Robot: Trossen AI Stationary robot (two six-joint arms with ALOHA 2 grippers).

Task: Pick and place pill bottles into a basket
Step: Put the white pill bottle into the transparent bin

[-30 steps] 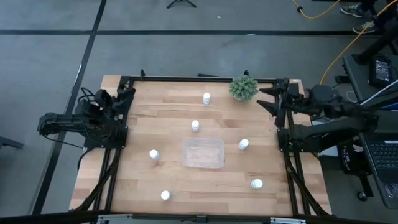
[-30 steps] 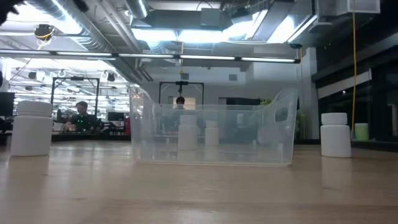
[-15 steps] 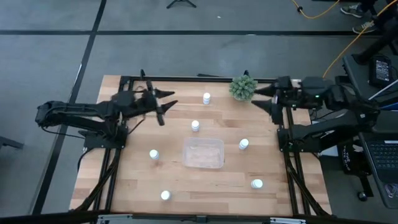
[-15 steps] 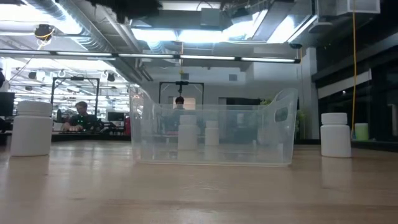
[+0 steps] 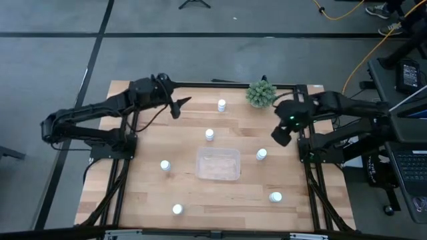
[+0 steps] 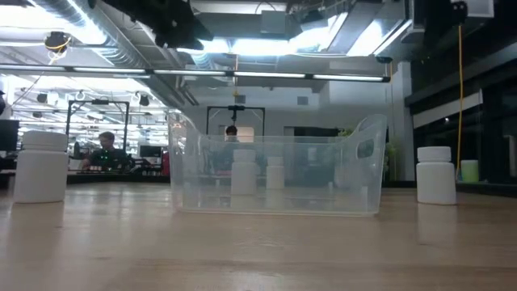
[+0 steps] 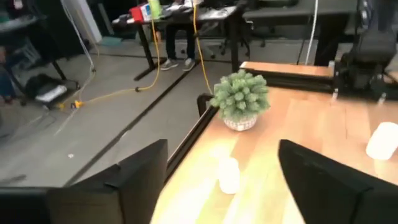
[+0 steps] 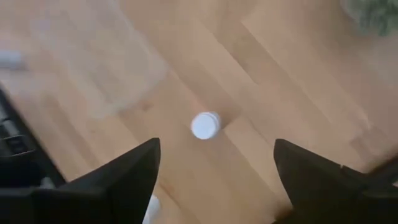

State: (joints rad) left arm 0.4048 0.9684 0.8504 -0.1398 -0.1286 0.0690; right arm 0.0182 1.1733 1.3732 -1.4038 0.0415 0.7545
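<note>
basket (image 5: 218, 163) sitting mid-table, holding nothing | six pill bottles (image 5: 261, 154) standing around basket | right gripper (image 5: 280, 133) hovering beside basket, fingers spread | left gripper (image 5: 179, 107) fingers spread, up-left of basket

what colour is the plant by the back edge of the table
Green, spiky, in a pale pot; clearest in the left wrist view.

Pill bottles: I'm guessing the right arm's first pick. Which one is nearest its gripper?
The bottle just right of the basket, standing below the open right gripper. The other five bottles stand farther off across the table.
</note>
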